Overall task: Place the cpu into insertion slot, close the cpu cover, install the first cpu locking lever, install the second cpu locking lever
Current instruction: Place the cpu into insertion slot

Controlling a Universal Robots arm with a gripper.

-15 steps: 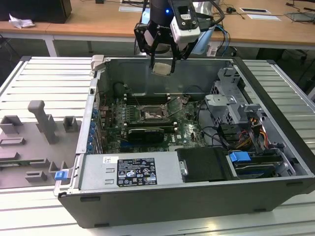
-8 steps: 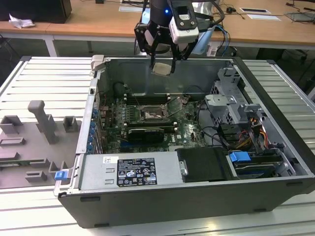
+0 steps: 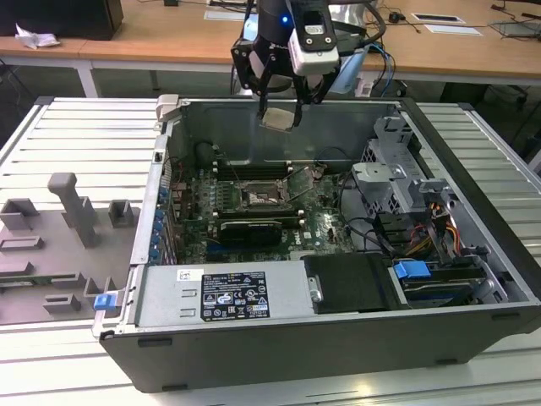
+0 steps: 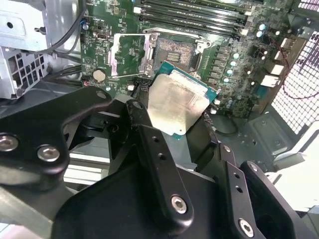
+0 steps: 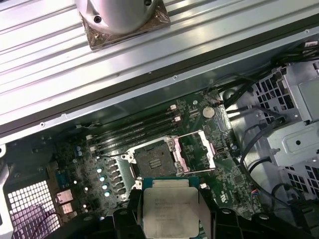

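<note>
Alignment is mattering most: the gripper (image 3: 279, 110), closed to chip width, is pinching the cpu (image 4: 177, 107) by two edges well above the insertion slot (image 5: 152, 162), whose cpu cover (image 5: 197, 152) is lying flipped open; keeping it level and square is looking wise.

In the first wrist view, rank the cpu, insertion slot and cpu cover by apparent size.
1. cpu: looks largest, but it is nearest the camera, so its true rank is unsure.
2. insertion slot and cpu cover: these look alike, so I am not ranking them.

Arm (image 3: 272, 25) high, jaws downward, clamped
</note>
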